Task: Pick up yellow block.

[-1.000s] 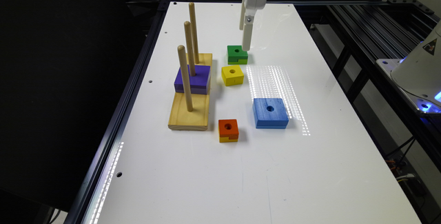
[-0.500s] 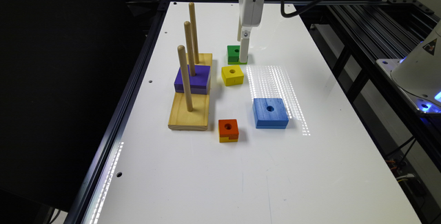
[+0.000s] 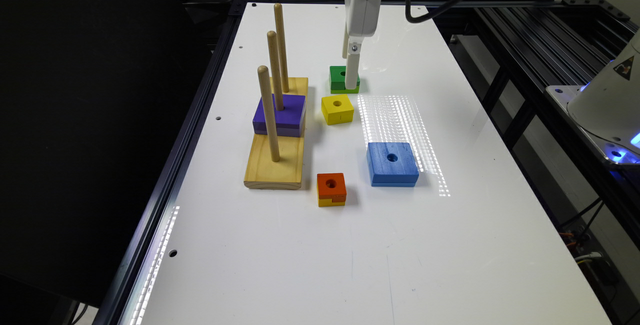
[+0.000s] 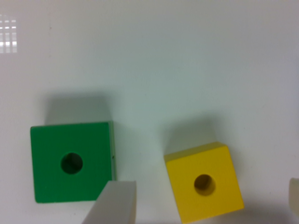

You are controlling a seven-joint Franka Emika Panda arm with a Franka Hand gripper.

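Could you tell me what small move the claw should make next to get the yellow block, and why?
Probably a short descent, with a slight centring first. In the wrist view the yellow block sits between the two open fingertips, slightly nearer the one at the bottom middle. In the exterior view the claw appears to hang in front of the green block, above the table.

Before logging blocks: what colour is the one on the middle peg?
Purple block, clearest in the exterior view.
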